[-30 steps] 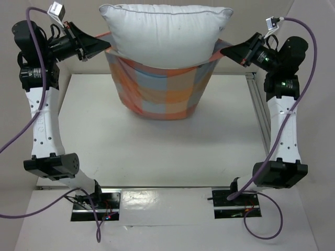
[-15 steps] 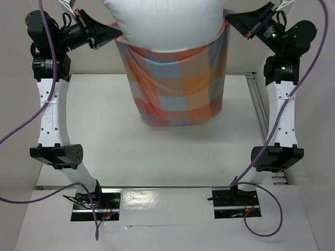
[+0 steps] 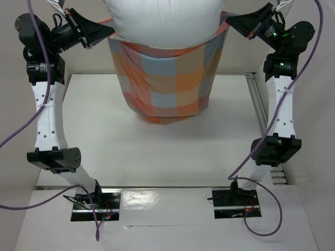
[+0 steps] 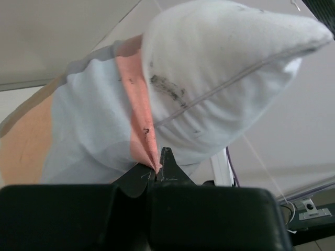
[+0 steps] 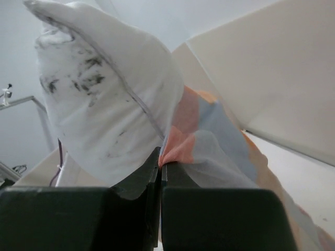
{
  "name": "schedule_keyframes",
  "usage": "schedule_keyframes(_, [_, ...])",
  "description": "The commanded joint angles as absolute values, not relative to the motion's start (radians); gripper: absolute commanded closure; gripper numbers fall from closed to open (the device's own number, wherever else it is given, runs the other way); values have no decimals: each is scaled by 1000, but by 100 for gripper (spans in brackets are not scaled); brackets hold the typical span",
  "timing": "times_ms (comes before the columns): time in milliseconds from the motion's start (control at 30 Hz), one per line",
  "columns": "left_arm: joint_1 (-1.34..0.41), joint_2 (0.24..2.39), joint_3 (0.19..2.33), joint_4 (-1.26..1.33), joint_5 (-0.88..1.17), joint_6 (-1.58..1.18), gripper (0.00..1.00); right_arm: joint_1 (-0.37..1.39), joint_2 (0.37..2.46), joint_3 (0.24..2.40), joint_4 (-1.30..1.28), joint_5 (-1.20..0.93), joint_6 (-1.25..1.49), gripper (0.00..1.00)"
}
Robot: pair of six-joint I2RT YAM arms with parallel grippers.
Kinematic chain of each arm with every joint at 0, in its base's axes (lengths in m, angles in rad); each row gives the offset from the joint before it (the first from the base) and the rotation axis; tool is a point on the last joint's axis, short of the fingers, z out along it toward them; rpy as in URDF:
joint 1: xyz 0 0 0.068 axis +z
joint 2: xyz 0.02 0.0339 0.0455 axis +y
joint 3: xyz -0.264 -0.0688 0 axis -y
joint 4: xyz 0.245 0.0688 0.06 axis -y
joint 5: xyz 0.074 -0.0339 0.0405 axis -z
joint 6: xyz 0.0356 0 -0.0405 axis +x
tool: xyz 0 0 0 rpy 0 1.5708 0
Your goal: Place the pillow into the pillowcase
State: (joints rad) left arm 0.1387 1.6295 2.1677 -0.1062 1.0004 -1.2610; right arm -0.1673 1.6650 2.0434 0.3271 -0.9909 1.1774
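A checked pillowcase [image 3: 167, 83] in orange, grey-blue and cream hangs at the far side, mouth upward, stretched taut between its left and right top corners. A puffy white pillow [image 3: 162, 21] sits partly inside, its upper half bulging out, with dark smudges near both corners.

I have the pillowcase [image 3: 167, 83] hanging between my two grippers, its mouth edge caught in my left gripper [image 3: 111, 33] on one side and in my right gripper [image 3: 226, 20] on the other. The pillow [image 3: 162, 21] sits in the open mouth, its lower part inside, its upper part above both grippers. From each wrist, a pillow corner bulges just above the fingertips, against the pinched hem. The table [image 3: 157, 157] lies below both grippers, under the pillowcase's bottom; I cannot tell whether they touch.
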Motion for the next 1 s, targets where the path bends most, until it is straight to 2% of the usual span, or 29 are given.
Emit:
schedule_keyframes(0, [100,1698,2327,-95,902,-1243,100,-209,1678,2241,462,-822,1218,100])
schedule_keyframes(33, [75,1718,2415,-110,902,-1233,100,-187,1669,2255,451,-822,1192,100])
schedule_keyframes(100, [20,1730,2430,-110,902,-1210,100,-109,1646,2209,306,-787,1013,100])
schedule_keyframes(167, [20,1730,2341,-135,888,-1201,100,-60,1624,2069,136,-765,883,100])
schedule_keyframes(233, [29,1730,2266,-118,913,-1219,100,-77,1661,2008,182,-837,961,100])
schedule_keyframes(267, [41,1730,2266,-98,922,-1220,100,-104,1670,2020,307,-865,1057,100])
schedule_keyframes(300, [51,1730,2282,-107,922,-1210,100,-113,1671,2061,308,-874,1049,100])
schedule_keyframes(333, [66,1730,2310,-123,911,-1195,100,-123,1683,2128,257,-850,1005,100])
schedule_keyframes(367, [78,1711,2310,-153,911,-1181,100,-123,1683,2263,98,-830,949,100])
schedule_keyframes(400, [89,1697,2295,-153,902,-1158,100,-135,1692,2291,57,-818,887,100])
schedule_keyframes(700, [207,1582,2047,-256,893,-1074,100,-252,1509,1933,190,-795,943,100])
schedule_keyframes(967, [247,1562,2009,-270,893,-1074,100,-272,1488,1902,147,-785,894,100])
